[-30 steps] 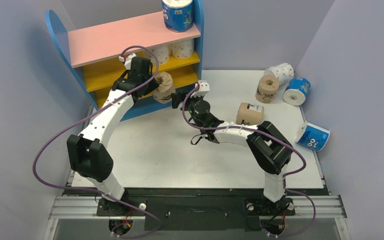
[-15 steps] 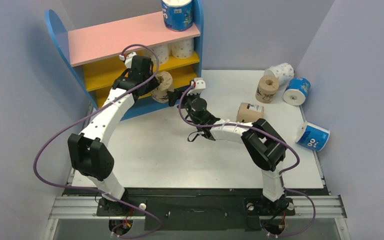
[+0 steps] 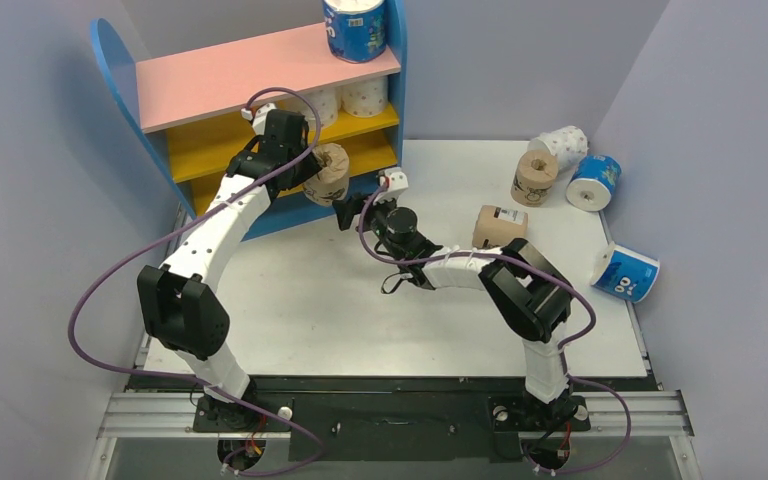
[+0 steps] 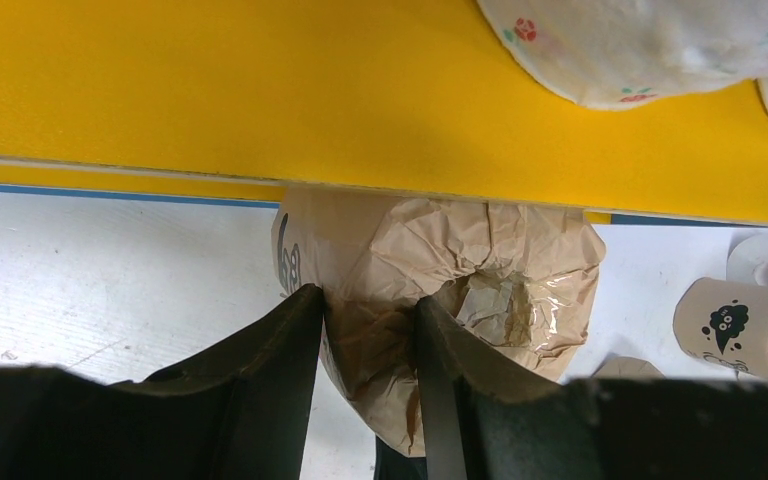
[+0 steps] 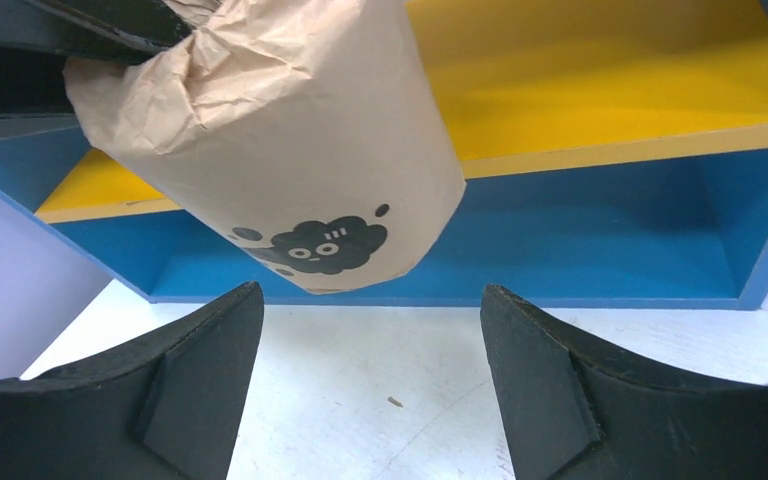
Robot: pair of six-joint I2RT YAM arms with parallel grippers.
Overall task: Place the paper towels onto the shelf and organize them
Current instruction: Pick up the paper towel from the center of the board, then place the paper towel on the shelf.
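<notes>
Top view with both wrist views. The left gripper (image 4: 370, 300) is clamped on the crumpled wrapper at the upper end of 1 tan roll (image 3: 328, 172), pinching the rim beside the hollow core; it holds the roll in the air just in front of the shelf (image 3: 260, 85), left of centre in the upper half of the top view. The roll's long axis leans: the pinched end sits toward the upper left of the right wrist view and the free end, with its cartoon print, hangs toward the lower centre. In the left wrist view the front edge of the upper yellow board (image 4: 260, 90) crosses directly above the roll, so the roll hangs just below and in front of that edge, with the white table beneath it. The right gripper (image 5: 370, 292) stands wide open just below the roll, holding nothing, with no contact visible. The left arm is the nearer and sole carrier, so the insertion probably falls to it. 2 dotted rolls (image 3: 365, 97) stand on the upper yellow board, 1 blue roll (image 3: 355, 28) on the pink top board, and 5 loose rolls (image 3: 535, 178) lie on the table (image 3: 310, 310) at right.
</notes>
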